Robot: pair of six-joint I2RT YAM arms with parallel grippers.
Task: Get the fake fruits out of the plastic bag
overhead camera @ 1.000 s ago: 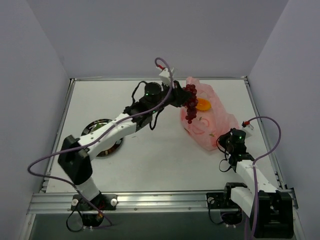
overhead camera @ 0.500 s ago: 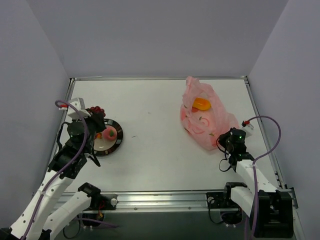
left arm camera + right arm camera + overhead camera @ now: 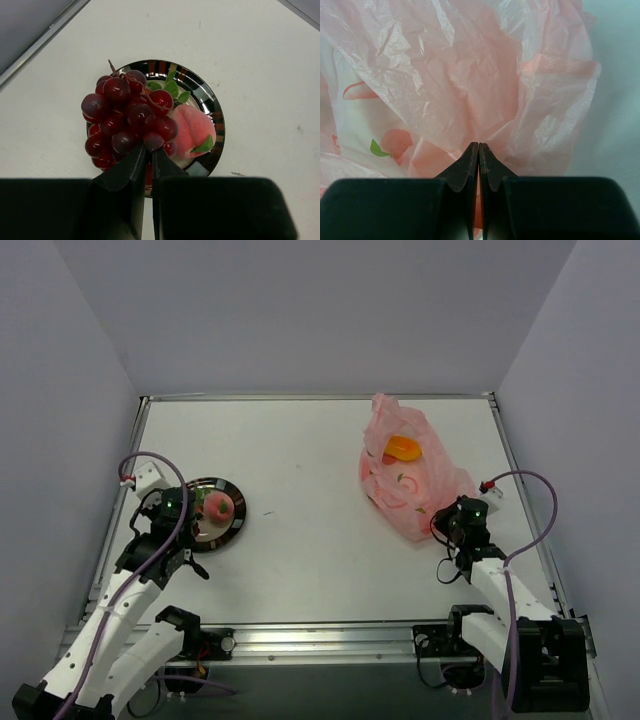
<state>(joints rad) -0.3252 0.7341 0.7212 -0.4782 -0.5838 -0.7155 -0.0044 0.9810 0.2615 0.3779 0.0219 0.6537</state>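
The left gripper (image 3: 148, 152) is gripping the dark red grape bunch (image 3: 125, 120) with its jaws almost fully closed on the bunch's near side. It is holding the bunch directly over the dark-rimmed plate (image 3: 210, 107), which is sitting near the left edge of the table (image 3: 320, 540). The pictures do not show whether the bunch is touching the plate. A pink peach (image 3: 192, 131) is already lying on the plate beside the bunch.

The right gripper (image 3: 478, 147) is pinching a fold of the plastic bag (image 3: 470, 75) with its jaws fully closed on the film. The bag is lying toward the right edge of the table.

An orange fruit (image 3: 404, 448) is showing at the bag's mouth, not yet removed. The crumpled film is hiding the rest of the bag's contents.

Judged progress: at least two fruits are out, another is awaiting release, and at least one is waiting in the bag.
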